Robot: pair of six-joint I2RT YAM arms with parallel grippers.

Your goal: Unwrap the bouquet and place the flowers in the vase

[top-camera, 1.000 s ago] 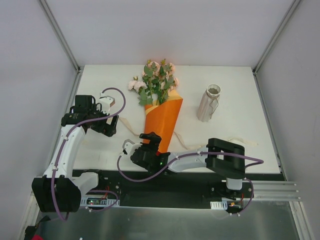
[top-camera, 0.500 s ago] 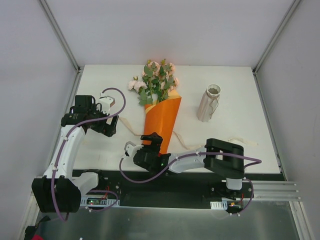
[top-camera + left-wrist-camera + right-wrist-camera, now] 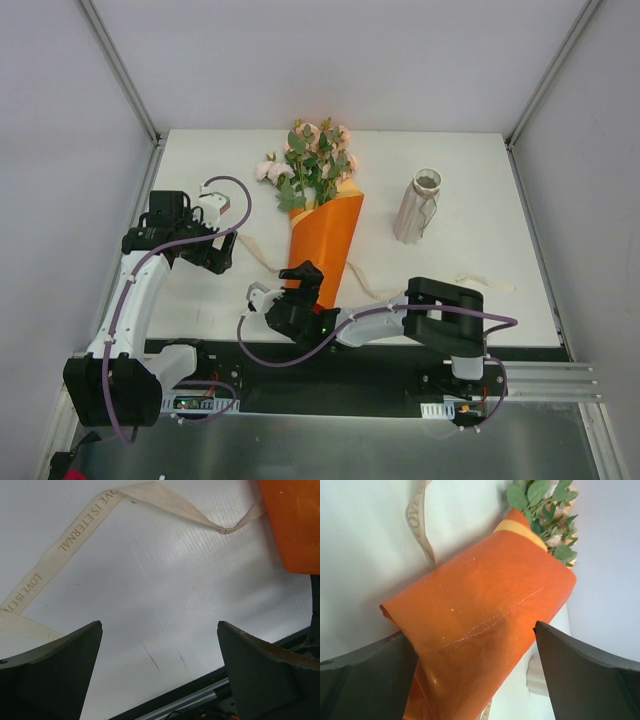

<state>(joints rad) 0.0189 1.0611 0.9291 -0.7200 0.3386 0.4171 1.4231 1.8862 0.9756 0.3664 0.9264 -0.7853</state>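
From above, the bouquet (image 3: 322,235) is seen lying on the table (image 3: 480,160), blooms toward the far edge and narrow end toward the arms. The vase (image 3: 418,208) stands upright to its right, well apart. The right gripper (image 3: 302,283) is set at the narrow end with its jaws spread wide and nothing held. The left gripper (image 3: 222,252) hangs left of the bouquet, likewise wide and empty.

In the left wrist view, bare table and a loose ribbon (image 3: 75,532) are framed between the fingers. Only a corner of the paper (image 3: 295,525) shows at the upper right, outside the jaws.

In the right wrist view, the paper cone fills the gap between the fingers, and whether it is touched cannot be told. The flowers (image 3: 540,510) poke out at its far end.

The step in hand is judged to be a grasp on the wrapping. Only the outer paper edge should be pinched, clear of the stems, so that the sheet can be peeled open without the flowers being dragged.
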